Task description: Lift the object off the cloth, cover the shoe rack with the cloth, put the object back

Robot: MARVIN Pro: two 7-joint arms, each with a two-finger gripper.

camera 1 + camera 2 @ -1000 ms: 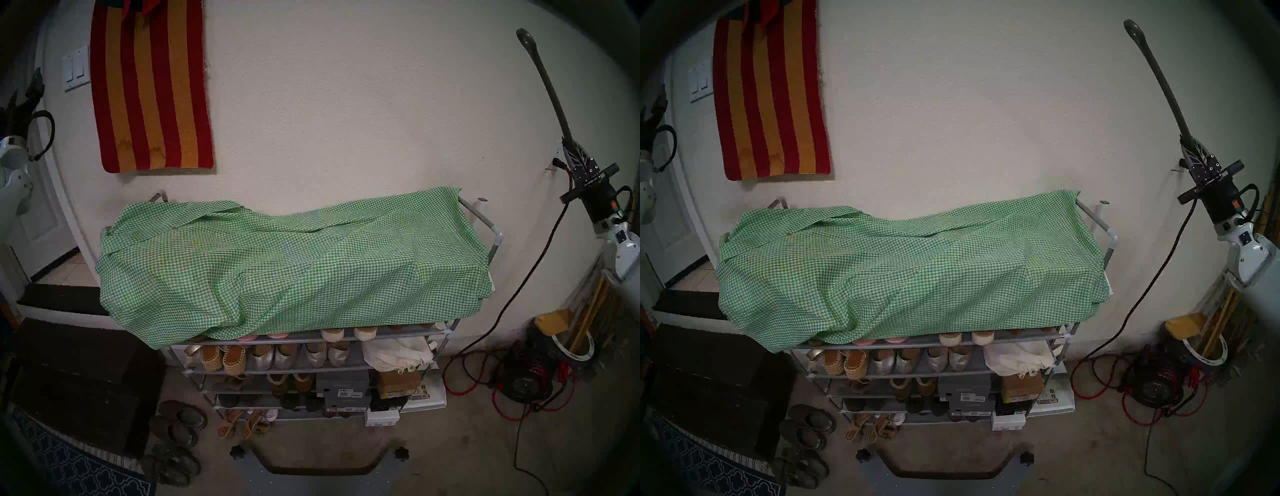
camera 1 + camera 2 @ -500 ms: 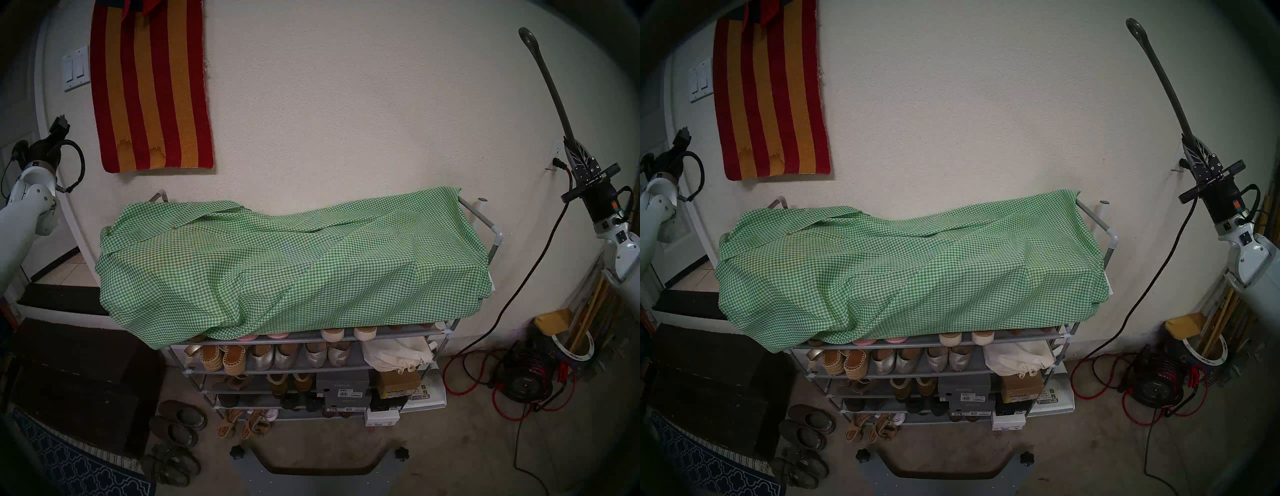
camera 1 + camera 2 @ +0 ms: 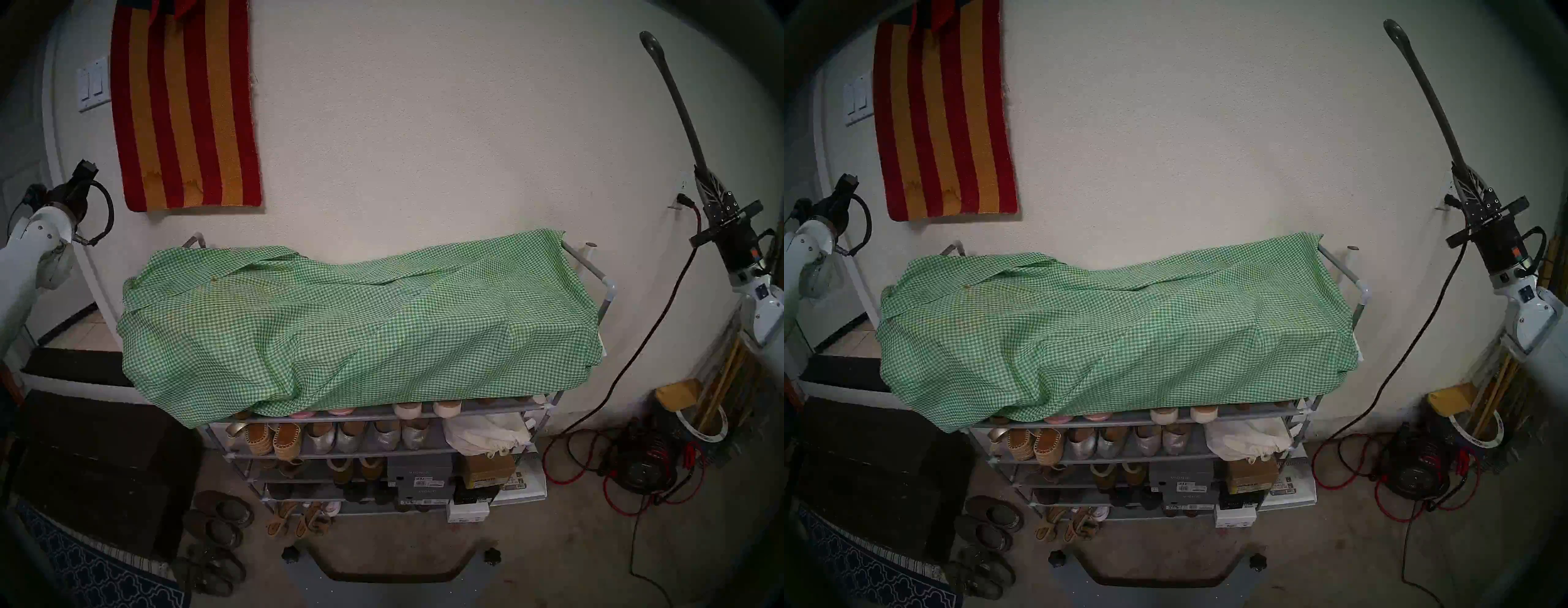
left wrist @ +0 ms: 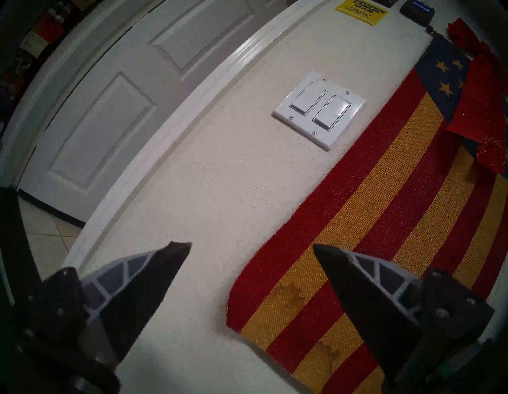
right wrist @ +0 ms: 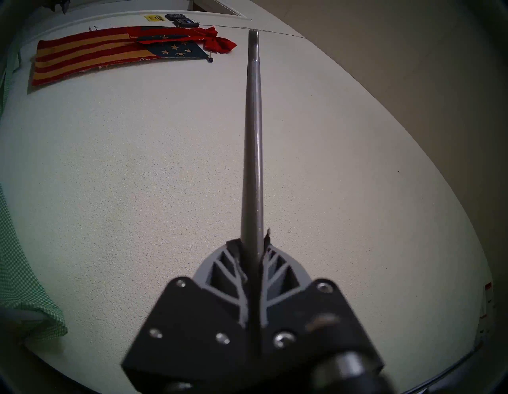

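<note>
The green-and-white gingham cloth is spread over the top of the grey-tube shoe rack, hanging over its front-left corner. My right gripper is shut on the grey metal shoehorn, held upright far right of the rack near the wall. The end in the grip is hidden. My left gripper is open and empty, up by the wall left of the rack, its fingers wide apart.
A red-and-orange striped rug and a light switch hang on the wall. Dark brown steps and loose shoes lie left of the rack. Red cables and a cord reel lie on the floor at the right.
My left arm has swung in from the left edge toward the wall beside the rug. The right gripper with the shoehorn has shifted slightly right. The cloth has not moved.
</note>
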